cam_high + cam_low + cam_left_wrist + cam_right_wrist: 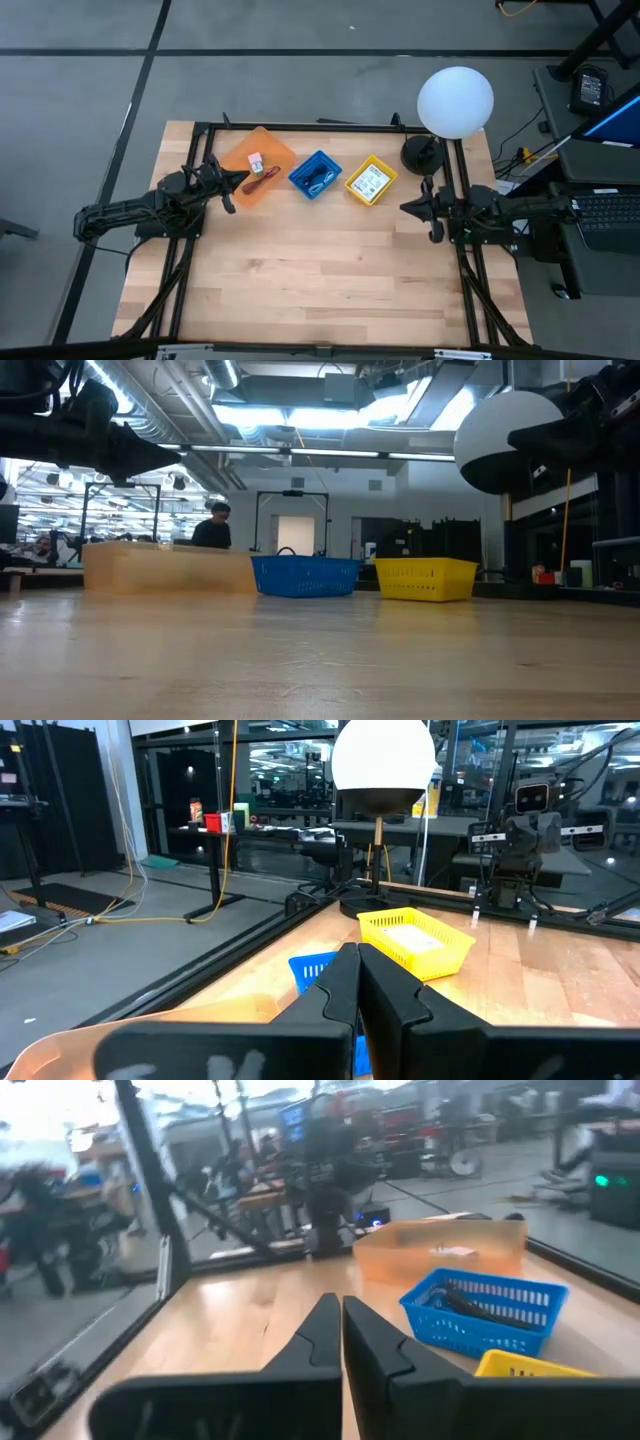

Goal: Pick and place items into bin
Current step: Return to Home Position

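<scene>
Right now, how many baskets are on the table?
3, in a row in the high view: the orange bin on the left, the blue bin in the middle, and the yellow bin on the right. None seems hidden.

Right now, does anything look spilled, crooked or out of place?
Nothing stands out. The orange bin, blue bin and yellow bin sit upright in a row on the table, with nothing spilled around them. The left claw hangs shut by the orange bin, the right claw shut near the right edge.
</scene>
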